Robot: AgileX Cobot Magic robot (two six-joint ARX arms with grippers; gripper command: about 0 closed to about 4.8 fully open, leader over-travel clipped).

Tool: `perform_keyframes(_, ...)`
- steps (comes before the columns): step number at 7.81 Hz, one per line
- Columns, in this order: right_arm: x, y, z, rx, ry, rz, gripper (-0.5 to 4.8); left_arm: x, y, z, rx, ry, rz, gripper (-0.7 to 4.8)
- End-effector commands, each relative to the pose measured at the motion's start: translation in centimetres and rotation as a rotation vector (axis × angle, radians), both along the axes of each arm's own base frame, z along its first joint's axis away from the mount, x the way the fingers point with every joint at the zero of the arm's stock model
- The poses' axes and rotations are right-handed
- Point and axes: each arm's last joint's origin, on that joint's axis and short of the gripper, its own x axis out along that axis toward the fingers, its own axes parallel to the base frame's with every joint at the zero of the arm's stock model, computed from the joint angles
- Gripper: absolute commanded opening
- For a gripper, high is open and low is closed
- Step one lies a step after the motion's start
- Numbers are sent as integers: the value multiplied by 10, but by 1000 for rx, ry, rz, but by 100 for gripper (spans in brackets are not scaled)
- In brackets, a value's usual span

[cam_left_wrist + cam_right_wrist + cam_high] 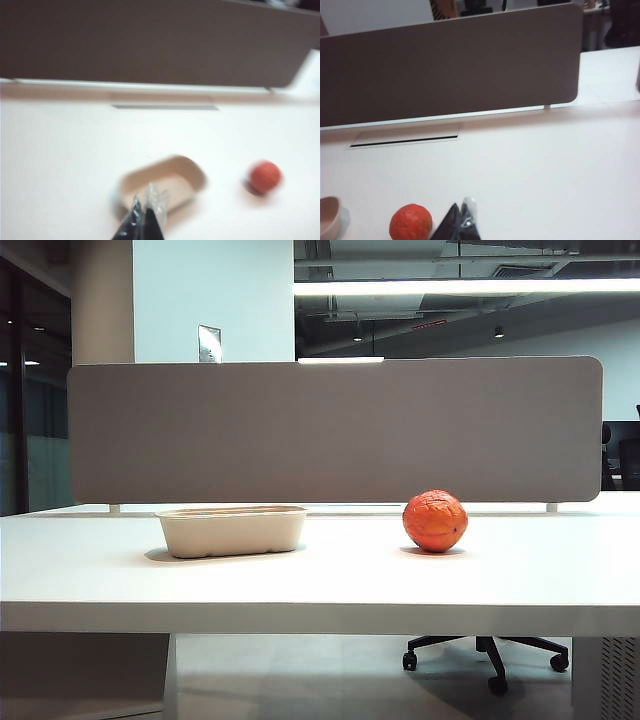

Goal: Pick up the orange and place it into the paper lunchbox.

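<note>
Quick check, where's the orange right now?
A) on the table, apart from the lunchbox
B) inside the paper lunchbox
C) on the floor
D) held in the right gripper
A: the orange sits on the white table, well clear of the empty paper lunchbox; the exterior view shows no gripper at it.
</note>
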Motion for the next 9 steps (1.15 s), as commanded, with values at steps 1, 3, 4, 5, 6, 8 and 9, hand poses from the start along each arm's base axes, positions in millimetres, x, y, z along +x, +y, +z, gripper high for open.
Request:
perform_keyframes(1,41,34,15,-25,43,265,-1,11,-52,-18,179,165,-98,-6)
perform_keyframes(3,59,61,10,-84,93,387,-1,9,-59,-20,196,179,-123,-6)
perform_keyframes(4,72,74,2,-84,111,469,-1,10,-59,-19,190,169,-125,-6)
perform_keyframes(5,91,82,-9,-77,114,522,88,10,-59,-18,185,159,-126,-6)
perform_keyframes(6,100,85,-14,-91,102,524,479,10,-59,-18,184,158,-128,-6)
perform_keyframes(8,175,106,-68,-132,183,515,479,10,-60,-15,175,147,-147,-6)
perform_keyframes(9,193,111,-72,-131,168,519,479,10,-60,-15,174,148,-148,-6)
